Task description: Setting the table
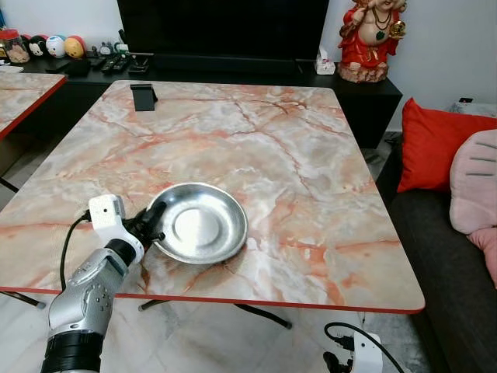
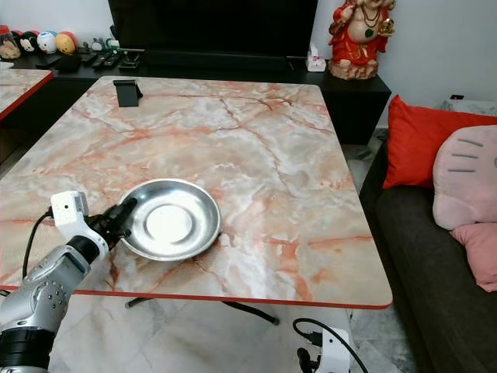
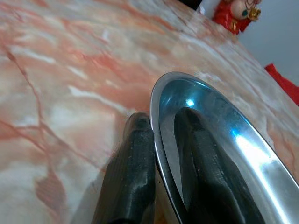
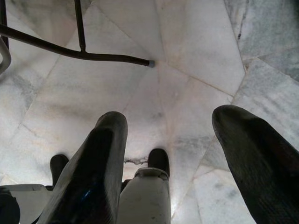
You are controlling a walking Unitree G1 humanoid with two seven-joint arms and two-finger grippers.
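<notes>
A steel plate is being held just above the marble bench point(image 1: 311, 155) near its front edge, opening upward; being round, it is having no long axis. The left gripper point(image 1: 152, 228) is pinching the plate's rim, one finger inside, one outside. On smooth metal this hold may slip. The right gripper point(image 4: 187, 154) is hanging wide open above the floor.
</notes>
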